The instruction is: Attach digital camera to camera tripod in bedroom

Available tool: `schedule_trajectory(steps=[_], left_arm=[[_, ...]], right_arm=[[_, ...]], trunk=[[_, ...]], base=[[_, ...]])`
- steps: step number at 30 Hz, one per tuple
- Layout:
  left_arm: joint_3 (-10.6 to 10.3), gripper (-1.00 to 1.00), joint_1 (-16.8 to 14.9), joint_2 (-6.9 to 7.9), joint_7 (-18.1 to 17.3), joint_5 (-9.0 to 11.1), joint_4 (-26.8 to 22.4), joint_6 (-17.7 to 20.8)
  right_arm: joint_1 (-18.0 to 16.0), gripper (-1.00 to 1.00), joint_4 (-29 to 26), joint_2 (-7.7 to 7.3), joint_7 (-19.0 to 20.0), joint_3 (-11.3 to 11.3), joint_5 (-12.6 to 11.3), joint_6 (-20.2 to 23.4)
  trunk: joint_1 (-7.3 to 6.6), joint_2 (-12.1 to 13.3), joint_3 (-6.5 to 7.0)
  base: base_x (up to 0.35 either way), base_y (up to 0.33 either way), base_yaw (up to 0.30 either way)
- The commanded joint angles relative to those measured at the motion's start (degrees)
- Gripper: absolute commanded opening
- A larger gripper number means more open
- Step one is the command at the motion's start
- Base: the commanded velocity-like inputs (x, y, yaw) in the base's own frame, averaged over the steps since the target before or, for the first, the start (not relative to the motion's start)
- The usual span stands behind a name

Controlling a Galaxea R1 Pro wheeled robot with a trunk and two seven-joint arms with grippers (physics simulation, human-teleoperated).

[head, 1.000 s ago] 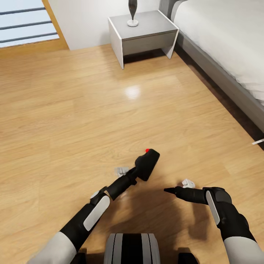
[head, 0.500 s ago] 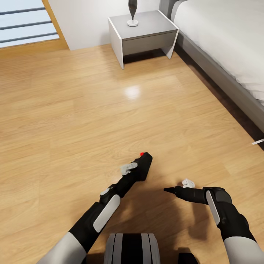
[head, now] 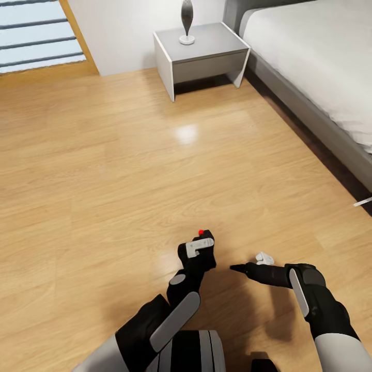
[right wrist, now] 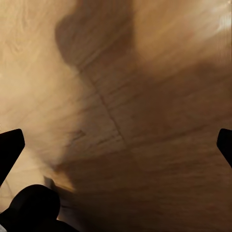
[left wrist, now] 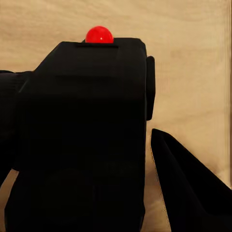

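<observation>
Above the wood-plank floor, low in the head view: left hand clenched around the digital camera, red dot up. Camera body mostly hidden there by the hand; black bulk close up in the left wrist view. Right hand just beside, pointing at the camera; spread fingertips at the right wrist view's edges, so released. Bed cut off at the right edge.

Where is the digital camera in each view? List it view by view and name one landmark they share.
Head view: digital camera low and just right of centre, gripped by the left gripper.
Left wrist view: digital camera up close, red dot on top.
Right wrist view: the camera is not in this picture.
Shared landmark: the wood-plank floor.
</observation>
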Motion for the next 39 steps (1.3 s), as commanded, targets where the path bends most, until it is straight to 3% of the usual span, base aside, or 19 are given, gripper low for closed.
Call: schedule_trajectory(steps=[1,11,15,18,19,21,22,24,25,26,27,28,29,31,33,35,36,39], left_arm=[[-0.18,-1.00,-0.04,0.00,0.45,0.05,-0.18,0.31],[-0.34,-1.00,-0.05,0.07,0.57,0.38,-3.25,0.29],[-0.26,-1.00,-0.08,2.35,0.28,2.88,-5.04,0.11],[-0.23,-1.00,-0.08,4.99,-0.68,6.32,-6.71,-0.34],[-0.22,-1.00,-0.08,6.81,-1.60,8.57,-7.82,-0.73],[-0.22,-1.00,-0.06,9.04,-2.84,11.06,-8.91,-1.33],[-0.22,-1.00,-0.07,11.66,-4.54,13.85,-9.83,-2.26],[-0.21,-1.00,-0.07,14.67,-6.76,17.04,-10.43,-3.49],[-0.21,-1.00,-0.06,17.97,-9.71,20.76,-10.72,-5.00],[-0.21,-1.00,-0.06,19.71,-11.47,22.91,-10.75,-5.77],[-0.23,-1.00,-0.05,23.21,-15.63,27.79,-10.71,-7.20],[-0.23,-1.00,-0.07,24.90,-18.00,30.50,-10.61,-7.79],[-0.25,-1.00,-0.09,28.13,-23.37,36.19,-10.24,-8.70],[-0.30,-1.00,-0.09,30.99,-29.30,41.86,-9.61,-9.32],[-0.62,-1.00,-0.09,35.22,-40.90,51.28,-7.14,-10.02],[-0.76,-1.00,-0.11,36.39,-45.70,54.33,-5.16,-10.14],[-0.85,-1.00,-0.10,37.03,-49.71,56.29,-2.70,-10.14],[-0.92,-1.00,-0.08,37.48,-54.74,58.52,2.51,-9.85]], right_arm=[[-0.02,1.00,-0.02,0.00,-0.06,-0.06,-0.29,0.43],[-0.02,1.00,-0.30,-0.28,0.03,-0.06,-0.54,0.50],[-0.02,1.00,-0.48,-0.49,0.90,-0.17,-0.58,0.52],[-0.02,1.00,-0.52,-0.56,1.85,-0.28,-0.57,0.52],[-0.02,1.00,-0.58,-0.60,2.40,-0.32,-0.53,0.52],[-0.02,1.00,-0.63,-0.63,3.01,-0.35,-0.51,0.52],[-0.02,1.00,-0.66,-0.65,3.70,-0.37,-0.46,0.52],[-0.02,1.00,-0.69,-0.67,4.40,-0.38,-0.43,0.52],[-0.02,1.00,-0.70,-0.67,5.11,-0.38,-0.40,0.52],[-0.02,1.00,-0.70,-0.68,5.43,-0.39,-0.36,0.52],[-0.02,1.00,-0.71,-0.68,5.99,-0.39,-0.24,0.54],[-0.02,1.00,-0.71,-0.68,6.22,-0.39,-0.16,0.54],[-0.02,1.00,-0.72,-0.68,6.55,-0.38,-0.02,0.55],[-0.02,1.00,-0.72,-0.69,6.76,-0.35,0.07,0.57],[-0.02,1.00,-0.70,-0.69,6.99,-0.38,0.20,0.59],[-0.02,1.00,-0.68,-0.69,7.04,-0.38,0.25,0.60],[-0.02,1.00,-0.66,-0.69,7.08,-0.37,0.27,0.60],[-0.02,1.00,-0.65,-0.69,7.12,-0.33,0.29,0.61]], trunk=[[-0.03,0.00,0.19],[-0.29,0.13,2.41],[-0.39,0.19,3.30],[-0.47,0.23,3.96],[-0.50,0.24,4.18],[-0.55,0.27,4.63],[-0.57,0.28,4.85],[-0.62,0.31,5.29],[-0.65,0.32,5.51],[-0.68,0.34,5.73],[-0.70,0.35,5.95],[-0.73,0.36,6.18],[-0.75,0.38,6.40],[-0.80,0.40,6.84],[-0.86,0.43,7.28],[-0.91,0.46,7.73],[-0.93,0.47,7.95],[-1.01,0.51,8.61]], base=[[0.000,0.000,0.000],[0.000,0.000,0.000],[0.000,0.000,0.000],[0.000,0.000,0.000],[0.000,0.000,0.000],[0.000,0.000,0.000],[0.000,0.000,0.000],[0.000,0.000,0.000],[0.000,0.000,0.000],[0.000,0.000,0.000],[0.000,0.000,0.000],[0.000,0.000,0.000],[0.000,0.000,0.000],[0.000,0.000,0.000],[0.000,0.000,0.000],[0.000,0.000,0.000],[0.000,0.000,0.000],[0.000,0.000,0.000]])
